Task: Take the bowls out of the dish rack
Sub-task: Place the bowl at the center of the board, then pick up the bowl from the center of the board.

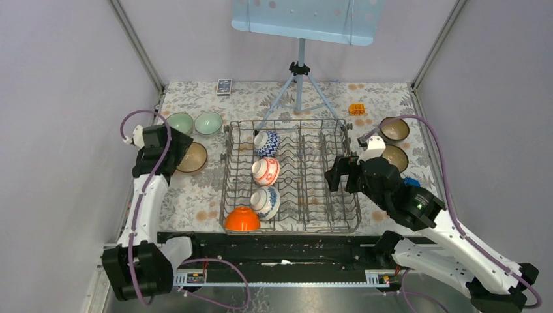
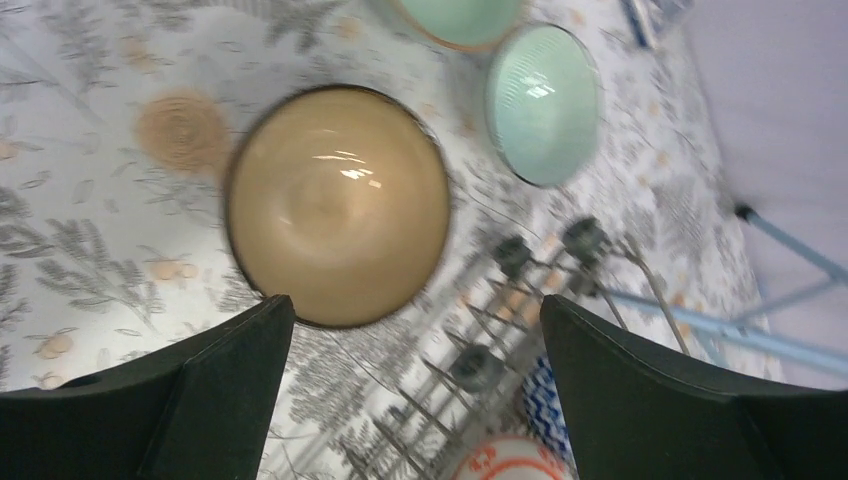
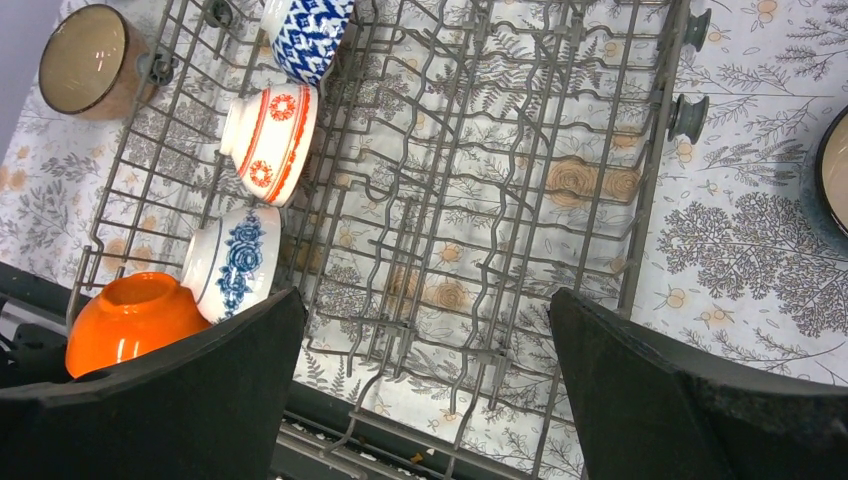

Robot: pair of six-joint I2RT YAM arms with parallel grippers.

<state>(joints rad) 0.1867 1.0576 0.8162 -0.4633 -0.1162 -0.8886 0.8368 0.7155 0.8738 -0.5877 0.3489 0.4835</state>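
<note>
An orange bowl [image 1: 242,220] lies nearest in the dish rack [image 1: 326,195], with three patterned bowls [image 1: 266,171] behind it. The right tool [image 3: 425,295] hangs wide apart over the rack. The left tool [image 2: 415,305], also apart, hovers above a tan-lined bowl [image 2: 338,205] on the surface [image 1: 195,202]; pale green bowls [image 1: 208,122] stand beyond.

Floral tablecloth [image 1: 195,190], blue-grey tripod [image 1: 300,85] at the far edge, small dark card [image 1: 224,86], small orange object [image 1: 356,109]

**Top view.** We see the left arm [image 1: 147,195] covering part of the tan-lined bowl [image 1: 194,158], and the right arm [image 1: 404,202] hiding most of a blue object [image 1: 411,182]. We cannot identify the small dark item [image 1: 224,86] at the far edge of the tabletop [image 1: 189,195].

**Left wrist view.** The upper edge crops a pale green bowl [image 2: 455,15].
</note>
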